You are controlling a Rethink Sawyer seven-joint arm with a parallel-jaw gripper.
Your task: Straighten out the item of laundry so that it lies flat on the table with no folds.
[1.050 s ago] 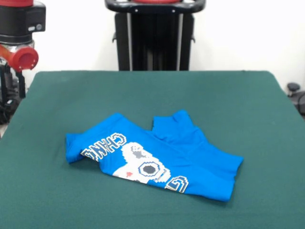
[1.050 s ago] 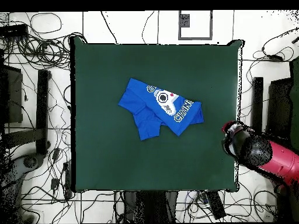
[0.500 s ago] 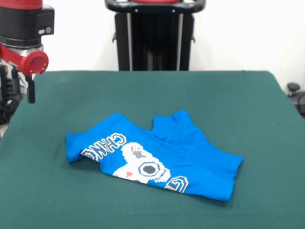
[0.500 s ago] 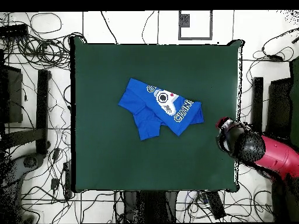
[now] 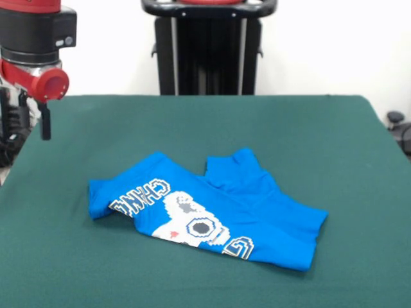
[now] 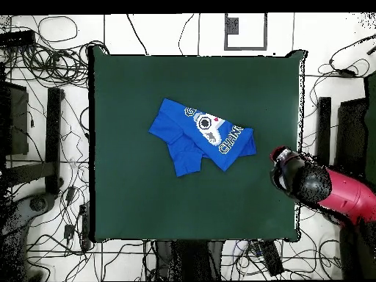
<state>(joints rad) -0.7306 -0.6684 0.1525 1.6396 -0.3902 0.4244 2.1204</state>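
The blue T-shirt (image 5: 209, 215) lies crumpled and folded near the middle of the green table (image 5: 308, 135), its white, black and grey graphic facing up along the near side and a plain blue fold sticking out on the far side. The red and black arm (image 5: 35, 45) hangs over the table's left edge in the front view, well apart from the shirt. Its gripper (image 5: 45, 122) shows only as a dark tip, but it is wide open.
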